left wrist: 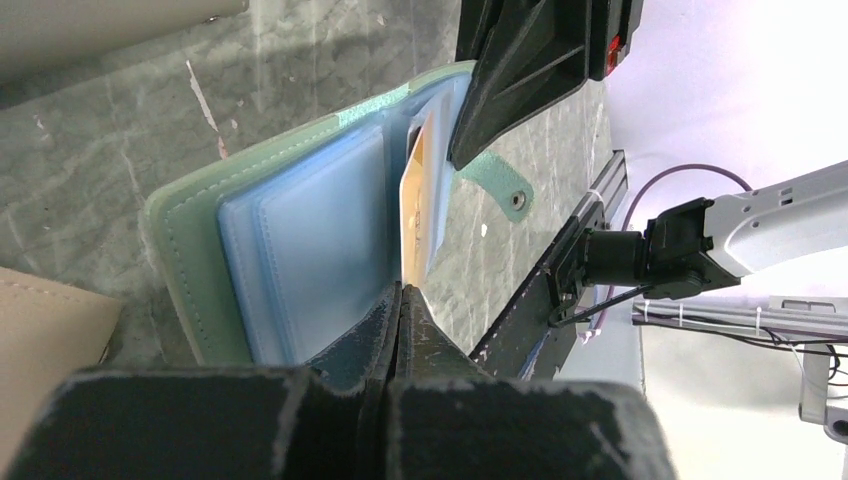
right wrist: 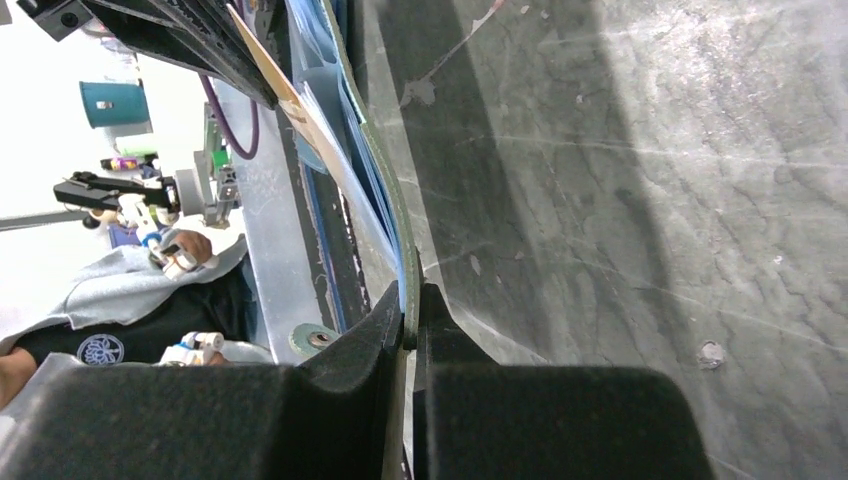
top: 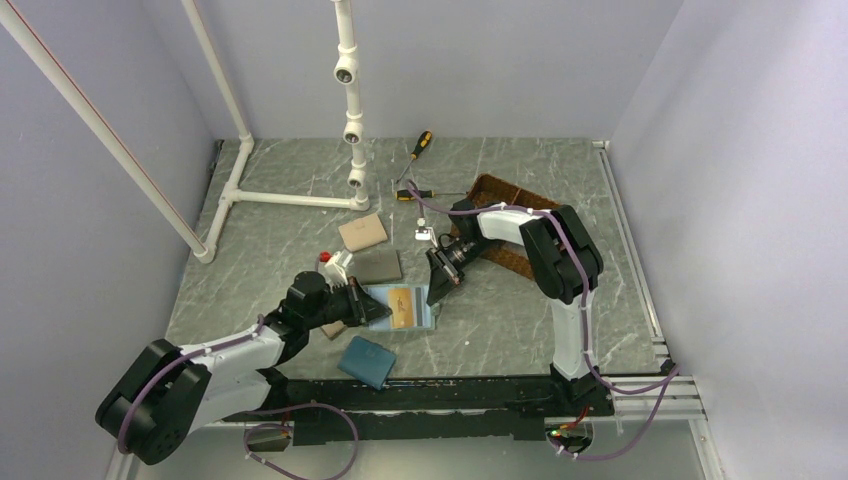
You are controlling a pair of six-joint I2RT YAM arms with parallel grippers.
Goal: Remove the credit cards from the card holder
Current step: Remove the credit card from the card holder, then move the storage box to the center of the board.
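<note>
Matt, seemingly faux-leather card holder (left wrist: 185, 250)

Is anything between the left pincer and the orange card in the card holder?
Nothing visible: the left pincer is shut on the orange card, and the right pincer clamps the card holder.

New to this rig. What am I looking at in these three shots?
Two robot arms, each with a two-finger gripper, are bolted at the near edge of the table. The wide picture is from a fixed camera above and behind them; the other two are from a camera on each wrist. On the table: an open green card holder, a dark blue wallet, a tan wallet, a grey-brown wallet, two screwdrivers, a woven basket. The right gripper is shut on the card holder's cover. The left gripper is shut and seems to pinch the orange-tan card sticking out of a pocket.
</note>
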